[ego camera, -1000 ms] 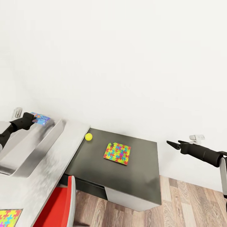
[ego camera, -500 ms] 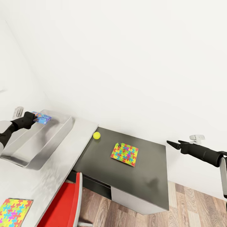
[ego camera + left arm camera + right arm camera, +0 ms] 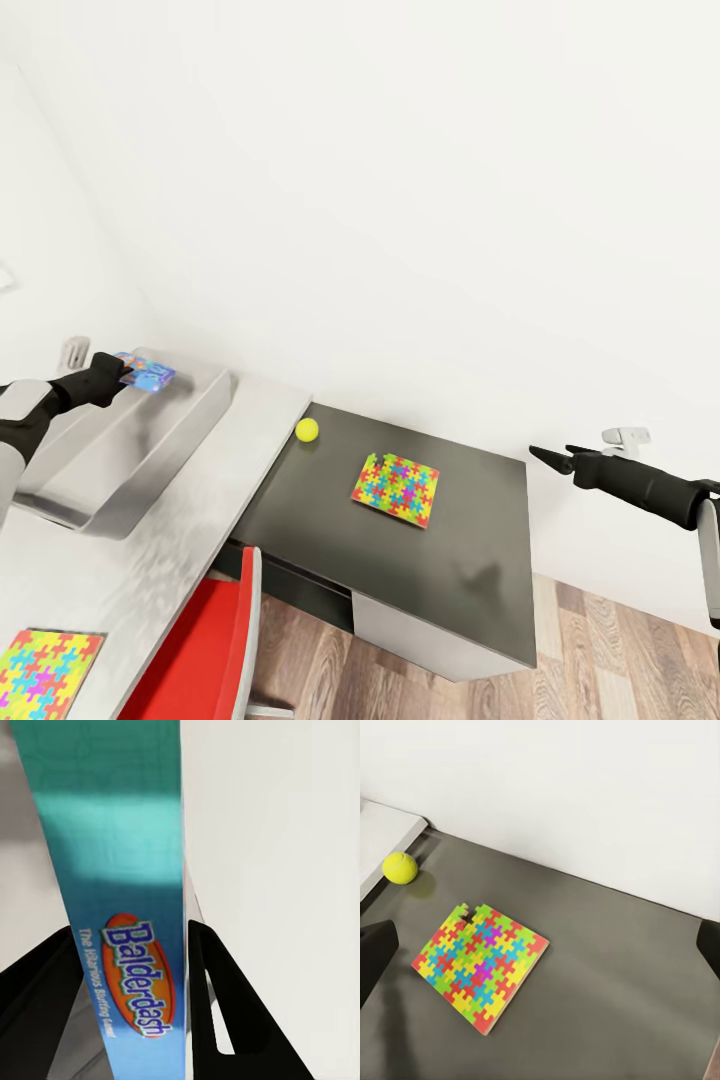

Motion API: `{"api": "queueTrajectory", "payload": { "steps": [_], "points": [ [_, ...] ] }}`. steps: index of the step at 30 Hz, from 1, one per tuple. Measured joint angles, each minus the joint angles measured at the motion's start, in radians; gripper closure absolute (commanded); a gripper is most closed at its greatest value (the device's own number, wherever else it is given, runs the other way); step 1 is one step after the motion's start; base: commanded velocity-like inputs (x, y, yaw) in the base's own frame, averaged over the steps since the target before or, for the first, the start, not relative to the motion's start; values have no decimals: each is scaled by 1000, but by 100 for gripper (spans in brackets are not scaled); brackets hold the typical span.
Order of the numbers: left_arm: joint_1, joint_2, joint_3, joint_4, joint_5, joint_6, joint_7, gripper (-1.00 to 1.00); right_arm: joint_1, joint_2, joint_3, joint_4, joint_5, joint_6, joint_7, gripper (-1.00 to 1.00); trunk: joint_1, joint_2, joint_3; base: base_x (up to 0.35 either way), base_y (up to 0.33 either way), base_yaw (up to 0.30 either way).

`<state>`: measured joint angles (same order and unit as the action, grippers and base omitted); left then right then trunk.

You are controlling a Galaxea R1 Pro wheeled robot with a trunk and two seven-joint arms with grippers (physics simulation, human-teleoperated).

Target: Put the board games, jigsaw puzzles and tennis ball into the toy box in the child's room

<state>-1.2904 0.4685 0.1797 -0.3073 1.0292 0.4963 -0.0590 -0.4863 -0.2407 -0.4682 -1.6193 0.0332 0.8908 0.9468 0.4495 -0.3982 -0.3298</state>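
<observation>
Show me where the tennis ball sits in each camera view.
Head view: tennis ball at the dark table's far left corner, beside the grey desk.
Right wrist view: ball at upper left.
Left wrist view: not in it.
Shared landmark: jigsaw puzzle lying near the ball.

— From here, what can't you make out?

— The second jigsaw puzzle [image 3: 42, 672] on the pale table runs off the head view's lower left corner. The red chair [image 3: 195, 650] is cut by the bottom edge too.

— And the board game?

— The Balderdash box [image 3: 120, 907] runs past both ends of the left wrist view, and the small line under the title is blurred but readable. In the head view the left gripper [image 3: 112, 372] covers its near end.

— The right arm?

— Only the tips of the right gripper's fingers [image 3: 376, 952] show at the right wrist view's edges.
</observation>
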Motion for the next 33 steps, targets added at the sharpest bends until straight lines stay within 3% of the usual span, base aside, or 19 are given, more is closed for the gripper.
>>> {"api": "queueTrajectory", "payload": {
  "steps": [13, 18, 24, 33],
  "points": [
    [-4, -30, 0, 7, -3, 6, 0, 100, 4, -5, 0, 0, -1, -1, 7, -100, 0, 0, -5, 0, 0, 0],
    [-9, -31, -1, 14, -4, 25, -1, 100, 3, -9, -14, 0, -1, -3, 84, -100, 0, 0, -12, 0, 0, 0],
    [-11, -32, 0, 17, -47, 29, -7, 100, 3, -10, -26, 0, -1, -5, 113, -100, 0, 0, -21, 0, 0, 0],
    [-10, -31, -1, 17, -68, 17, -56, 100, 2, -12, -28, 0, -1, -5, 119, -100, 0, 0, -35, 0, 0, 0]
  ]
}}
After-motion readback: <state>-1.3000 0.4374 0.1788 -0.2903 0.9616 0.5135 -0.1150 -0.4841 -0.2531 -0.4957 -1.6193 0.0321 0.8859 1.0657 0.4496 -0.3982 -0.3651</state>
